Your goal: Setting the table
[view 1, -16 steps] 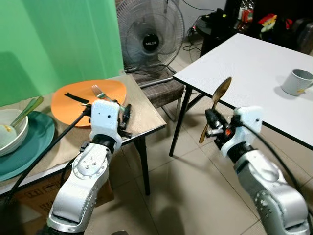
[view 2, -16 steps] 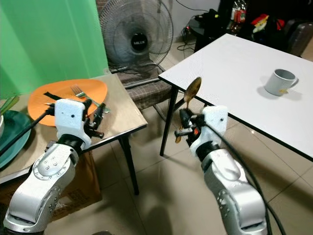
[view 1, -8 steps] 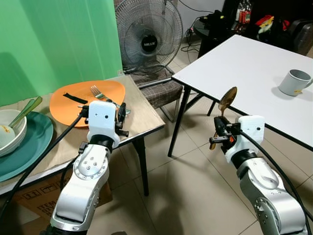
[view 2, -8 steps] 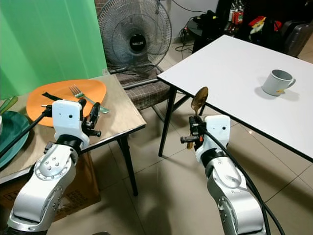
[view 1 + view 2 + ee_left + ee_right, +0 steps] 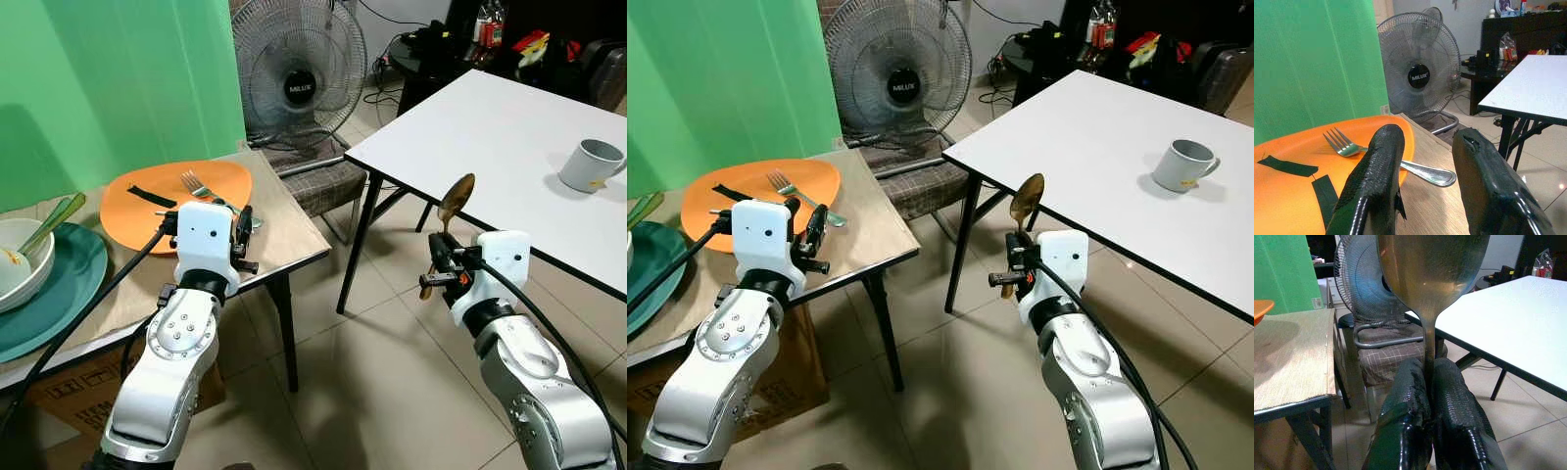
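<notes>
My right gripper (image 5: pixel 432 266) is clenched on a brass spoon (image 5: pixel 449 211), held upright in the air beside the white tabletop's (image 5: pixel 509 127) near edge. My left gripper (image 5: pixel 1422 166) hangs released at the wooden tabletop's (image 5: pixel 284 230) front edge, just short of the fork (image 5: pixel 1400 164) lying across the orange plate's (image 5: pixel 147 211) rim.

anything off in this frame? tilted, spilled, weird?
One oddity: the orange plate on the wooden side table has two strips of black tape stuck on it, and the fork lies with its handle overhanging the rim. No spills. The right claw holds the brass spoon upright; the left claw is open near the fork.
</notes>
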Robot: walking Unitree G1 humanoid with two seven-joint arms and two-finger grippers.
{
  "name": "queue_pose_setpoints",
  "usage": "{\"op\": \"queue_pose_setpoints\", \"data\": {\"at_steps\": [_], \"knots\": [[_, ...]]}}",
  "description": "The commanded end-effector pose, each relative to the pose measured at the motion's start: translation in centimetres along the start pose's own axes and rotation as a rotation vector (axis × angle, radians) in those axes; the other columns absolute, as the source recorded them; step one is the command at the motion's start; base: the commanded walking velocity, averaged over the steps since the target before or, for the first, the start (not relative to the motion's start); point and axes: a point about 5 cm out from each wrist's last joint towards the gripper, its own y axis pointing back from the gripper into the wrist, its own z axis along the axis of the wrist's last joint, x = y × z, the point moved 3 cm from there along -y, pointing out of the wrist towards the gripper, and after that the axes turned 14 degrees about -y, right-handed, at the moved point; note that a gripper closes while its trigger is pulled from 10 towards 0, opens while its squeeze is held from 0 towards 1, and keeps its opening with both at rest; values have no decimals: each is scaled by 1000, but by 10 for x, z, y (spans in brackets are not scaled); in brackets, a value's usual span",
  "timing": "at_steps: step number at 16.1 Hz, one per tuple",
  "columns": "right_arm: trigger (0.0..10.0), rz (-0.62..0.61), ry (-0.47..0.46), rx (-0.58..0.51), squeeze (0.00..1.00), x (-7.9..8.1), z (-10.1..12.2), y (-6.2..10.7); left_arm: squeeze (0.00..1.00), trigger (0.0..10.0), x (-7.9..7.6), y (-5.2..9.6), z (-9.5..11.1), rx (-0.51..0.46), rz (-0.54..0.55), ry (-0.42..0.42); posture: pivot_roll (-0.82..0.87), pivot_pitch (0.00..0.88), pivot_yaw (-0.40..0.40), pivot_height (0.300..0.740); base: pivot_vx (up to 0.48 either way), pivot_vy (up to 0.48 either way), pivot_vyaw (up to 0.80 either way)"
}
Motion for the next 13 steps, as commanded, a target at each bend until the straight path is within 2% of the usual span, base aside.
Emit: {"op": "queue_pose_setpoints", "data": {"at_steps": [1, 6, 7, 9, 13], "knots": [[10000, -8, 1, -18, 0, -1, 4, 0, 0, 10000, 1, 1, -1, 3, 10, -7, -45, 1, -1, 740, 0, 0, 0], [10000, -8, 1, -18, 0, -1, 4, 0, 0, 10000, 1, 1, -1, 3, 10, -7, -45, 1, -1, 740, 0, 0, 0], [10000, -17, 3, -22, 0, -2, 3, 0, 0, 10000, 0, 2, -1, 3, 14, -9, 0, 0, 0, 740, 0, 0, 0], [10000, 49, 13, -24, 0, 8, -3, 2, 0, 10000, -1, 4, -5, -2, -18, -25, -42, 26, 13, 740, 0, 0, 0], [10000, 64, 17, -37, 0, 9, -1, 1, 0, 10000, 1, 4, -2, -15, -6, 5, -45, 24, 13, 740, 0, 0, 0]]}}
